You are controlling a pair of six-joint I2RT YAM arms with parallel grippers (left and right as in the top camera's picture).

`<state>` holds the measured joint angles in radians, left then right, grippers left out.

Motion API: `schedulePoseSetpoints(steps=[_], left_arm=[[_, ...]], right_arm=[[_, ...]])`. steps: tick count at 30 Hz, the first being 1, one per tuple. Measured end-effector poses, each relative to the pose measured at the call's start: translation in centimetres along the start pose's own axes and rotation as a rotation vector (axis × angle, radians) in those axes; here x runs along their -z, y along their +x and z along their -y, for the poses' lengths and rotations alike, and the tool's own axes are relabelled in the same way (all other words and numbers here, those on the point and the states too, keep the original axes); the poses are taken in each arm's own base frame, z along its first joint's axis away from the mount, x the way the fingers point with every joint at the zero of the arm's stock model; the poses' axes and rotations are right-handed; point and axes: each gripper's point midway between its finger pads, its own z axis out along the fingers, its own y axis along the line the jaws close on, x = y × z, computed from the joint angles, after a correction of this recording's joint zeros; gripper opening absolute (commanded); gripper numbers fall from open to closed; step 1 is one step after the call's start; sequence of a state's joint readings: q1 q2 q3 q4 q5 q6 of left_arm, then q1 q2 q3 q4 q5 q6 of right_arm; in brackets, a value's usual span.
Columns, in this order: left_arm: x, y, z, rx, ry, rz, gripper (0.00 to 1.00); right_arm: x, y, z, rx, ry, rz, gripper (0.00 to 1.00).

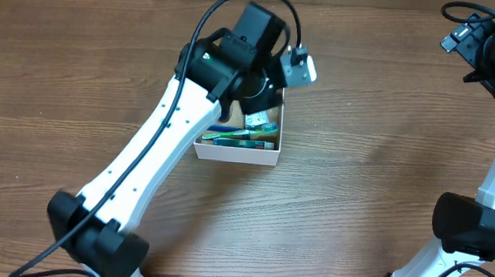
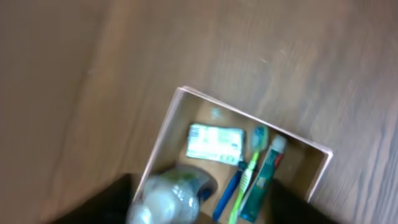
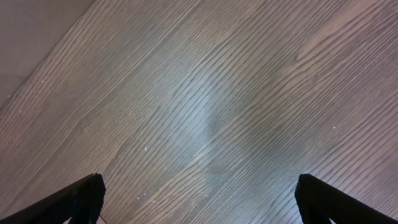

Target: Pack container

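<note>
Placing step: my left claw (image 2: 196,214) hangs over the container (image 2: 163,134) after letting go of a clear bottle (image 2: 168,196) inside. Blurred, but it's no longer pinched. Next: move the empty claw away from the container. My right claw (image 3: 199,199) is spread.

Your container (image 1: 236,152) sits mid-way across the bench (image 1: 359,164). In it, a packet (image 2: 214,143) lies beside two toothbrushes (image 2: 245,183) and a tube (image 2: 266,177) - these three side by side - with a bottle (image 2: 168,196) just beside the packet.

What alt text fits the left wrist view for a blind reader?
Blurred look down into a white-walled container on a wooden table, holding a green-and-white packet, a green toothbrush, a blue toothbrush and a toothpaste tube. A clear bottle shows nearest the camera.
</note>
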<state>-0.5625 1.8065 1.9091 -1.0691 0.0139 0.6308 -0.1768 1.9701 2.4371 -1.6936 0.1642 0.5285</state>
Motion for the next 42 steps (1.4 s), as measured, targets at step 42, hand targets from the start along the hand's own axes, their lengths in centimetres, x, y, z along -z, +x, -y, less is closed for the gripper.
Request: schedulePoseSetpoints(steps=[42], left_arm=[[16.2,22.9,13.7,1.263,-0.090,0.172,1.00]], right_arm=[[0.0,0.0,0.0,-0.003,0.001,0.000,1.00]])
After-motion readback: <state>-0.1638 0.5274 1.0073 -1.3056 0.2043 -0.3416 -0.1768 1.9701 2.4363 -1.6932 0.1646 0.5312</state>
